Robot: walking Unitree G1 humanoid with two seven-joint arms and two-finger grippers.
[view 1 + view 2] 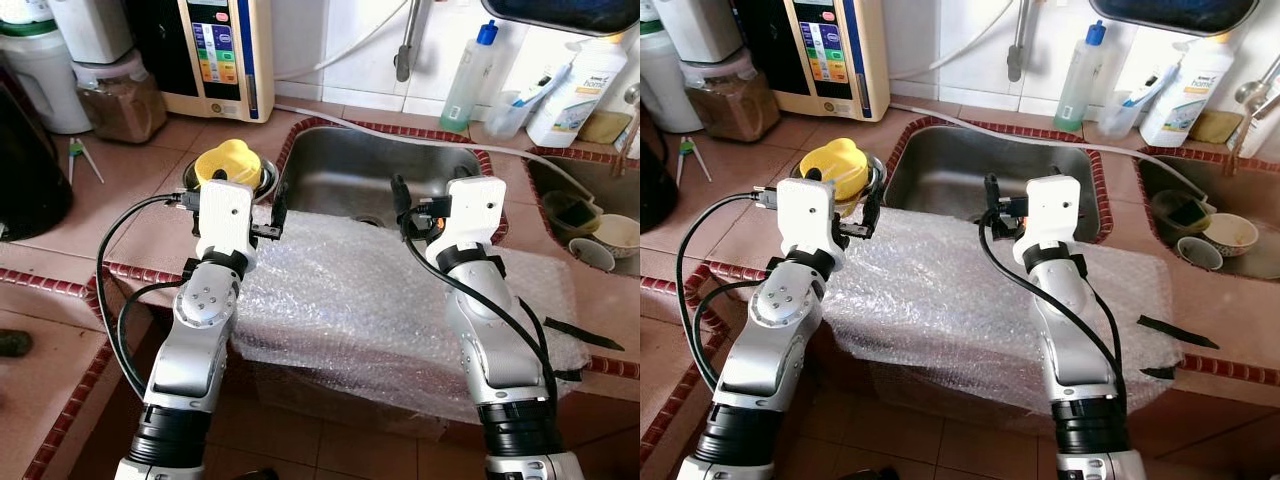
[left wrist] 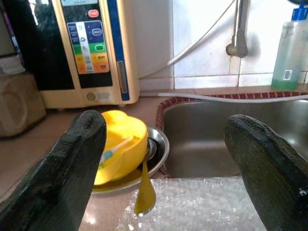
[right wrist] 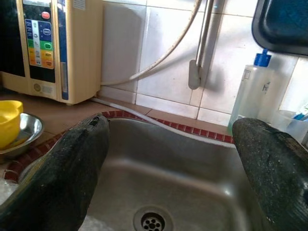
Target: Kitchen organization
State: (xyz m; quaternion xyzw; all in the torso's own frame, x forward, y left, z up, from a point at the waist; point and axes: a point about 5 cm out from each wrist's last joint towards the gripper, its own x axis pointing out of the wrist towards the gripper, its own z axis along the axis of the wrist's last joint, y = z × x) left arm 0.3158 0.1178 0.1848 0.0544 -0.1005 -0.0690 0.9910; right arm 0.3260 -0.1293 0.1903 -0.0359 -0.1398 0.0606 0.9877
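Yellow bowl [image 1: 232, 163] in steel dish [image 2: 156, 149], on tiled counter [image 1: 140, 190] just left of sink [image 1: 380, 170]; spoon handle [image 2: 144, 190] drooping over dish rim. Left gripper [image 2: 163, 173] spread wide, just short of bowl, empty. Right gripper [image 3: 173, 168] spread, empty, over sink basin. Bubble wrap [image 1: 380, 300] draped across counter's front edge beneath both arms. Behind: water purifier [image 1: 225, 55], green soap bottle [image 1: 470, 80], white wall tiles.
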